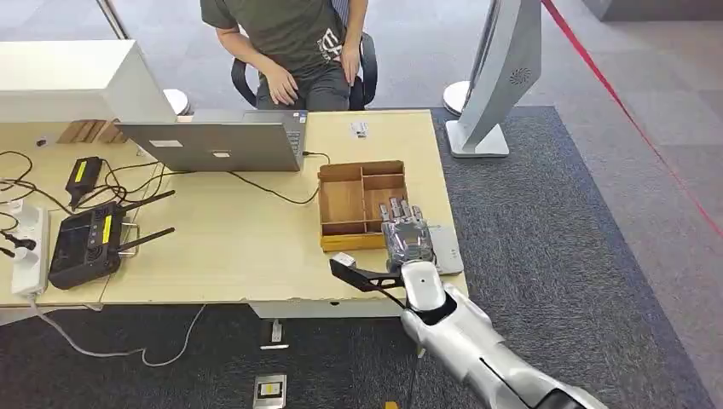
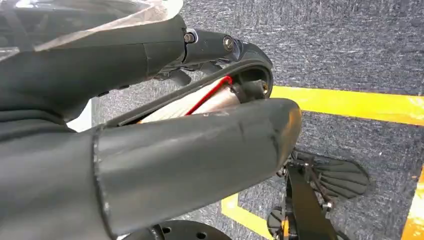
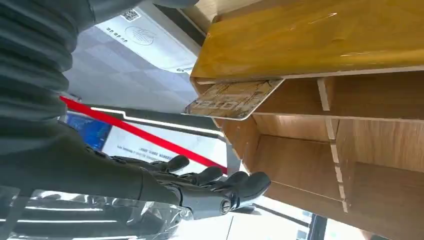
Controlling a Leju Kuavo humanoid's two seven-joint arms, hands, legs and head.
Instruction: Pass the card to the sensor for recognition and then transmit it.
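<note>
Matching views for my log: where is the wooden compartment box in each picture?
Head view: wooden box on the table, just beyond the right hand.
Right wrist view: close up, past the fingers.
Left wrist view: faces carpet floor instead.
Shared landmark: the right hand.

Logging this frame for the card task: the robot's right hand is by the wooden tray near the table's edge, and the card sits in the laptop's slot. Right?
Not quite. The card rests in the wooden tray, sticking out of one compartment, as the right wrist view shows. The right hand is by that tray near the table's edge.
</note>
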